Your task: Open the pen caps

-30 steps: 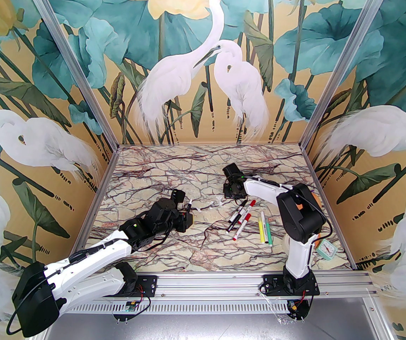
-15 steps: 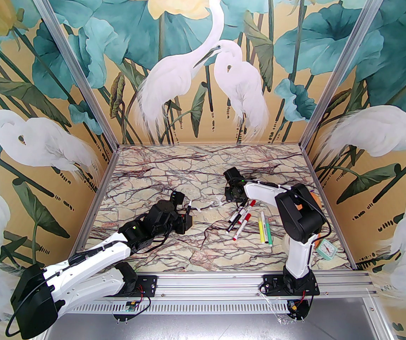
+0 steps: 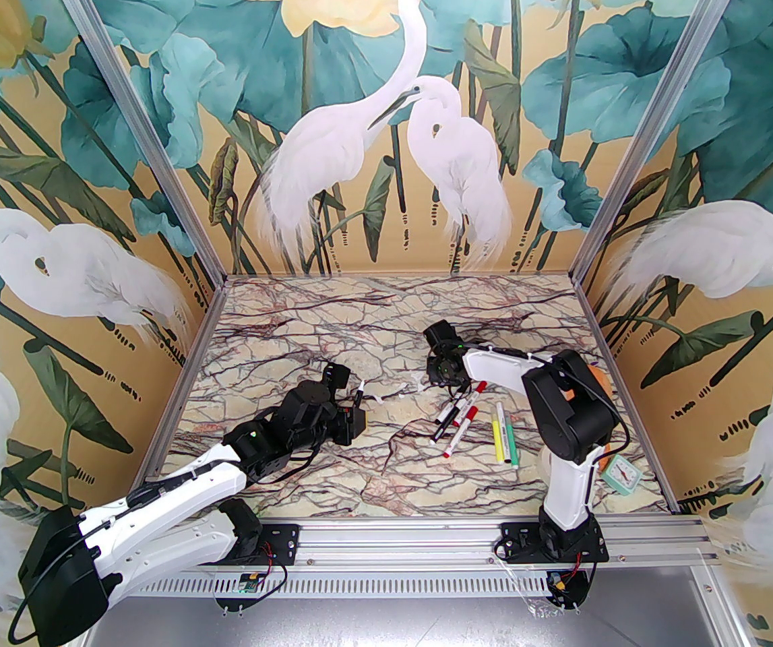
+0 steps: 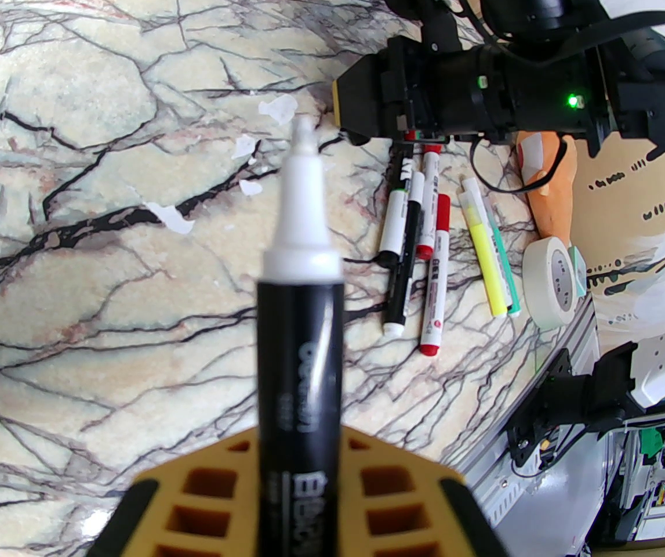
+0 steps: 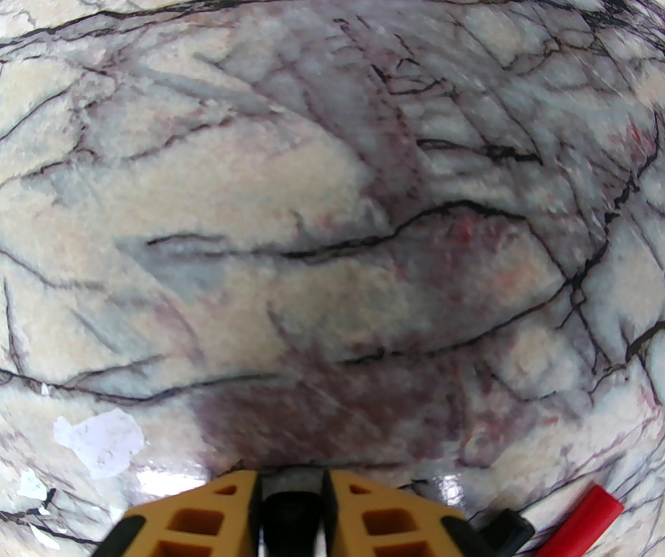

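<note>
My left gripper (image 4: 300, 456) is shut on a black marker (image 4: 300, 322) whose cap is off, its white nib end pointing up and away. Seen from above, that marker (image 3: 360, 396) sticks out of the left gripper (image 3: 357, 407) at mid-table. My right gripper (image 5: 290, 479) hangs low over the marble with a black pen cap (image 5: 291, 514) between its yellow fingers. From above, the right gripper (image 3: 435, 378) sits just beyond a row of capped markers (image 3: 457, 416). A red pen cap (image 5: 581, 514) lies at the lower right of the right wrist view.
A yellow highlighter (image 3: 496, 439) and a green one (image 3: 509, 443) lie right of the markers. A cream tape roll (image 4: 552, 288), an orange object (image 4: 547, 195) and a small green clock (image 3: 622, 476) sit by the right arm's base. White paint flecks (image 4: 167, 218) dot the marble.
The right wrist has sunk slightly toward the table beside the markers. The left arm has barely moved, with the marker still in its grip.
</note>
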You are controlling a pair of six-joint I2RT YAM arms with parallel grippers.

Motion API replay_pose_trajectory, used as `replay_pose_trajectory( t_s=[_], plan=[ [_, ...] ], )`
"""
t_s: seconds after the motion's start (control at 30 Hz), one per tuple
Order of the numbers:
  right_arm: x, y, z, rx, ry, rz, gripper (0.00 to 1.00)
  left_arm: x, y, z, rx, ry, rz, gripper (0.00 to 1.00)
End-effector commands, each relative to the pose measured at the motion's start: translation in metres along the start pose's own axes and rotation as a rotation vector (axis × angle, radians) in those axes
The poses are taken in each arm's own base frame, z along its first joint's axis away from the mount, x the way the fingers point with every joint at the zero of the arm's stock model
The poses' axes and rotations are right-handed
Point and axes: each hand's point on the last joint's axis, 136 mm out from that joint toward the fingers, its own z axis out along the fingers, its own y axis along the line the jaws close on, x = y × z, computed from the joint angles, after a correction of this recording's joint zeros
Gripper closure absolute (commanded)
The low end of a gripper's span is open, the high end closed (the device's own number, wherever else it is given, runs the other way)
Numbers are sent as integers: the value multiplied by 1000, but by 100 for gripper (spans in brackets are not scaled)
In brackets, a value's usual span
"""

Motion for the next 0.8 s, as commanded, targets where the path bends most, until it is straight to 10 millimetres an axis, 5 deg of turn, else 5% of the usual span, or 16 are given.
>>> replay_pose_trajectory(
  t_s=[0.0, 0.3, 0.57, 0.77],
  plan=[
    [14, -6, 10, 32, 32, 5, 70, 2, 1, -2, 6, 2, -14, 99],
    [7, 3, -21, 1, -17, -30, 65, 5, 17, 9, -89, 44, -17, 97],
    [4, 11, -73, -63, -97, -62, 58, 0, 42, 27, -221, 87, -19, 97],
    [11, 25, -119, -222, -170, -67, 42, -17, 69, 40, -330, 117, -43, 97]
  ],
)
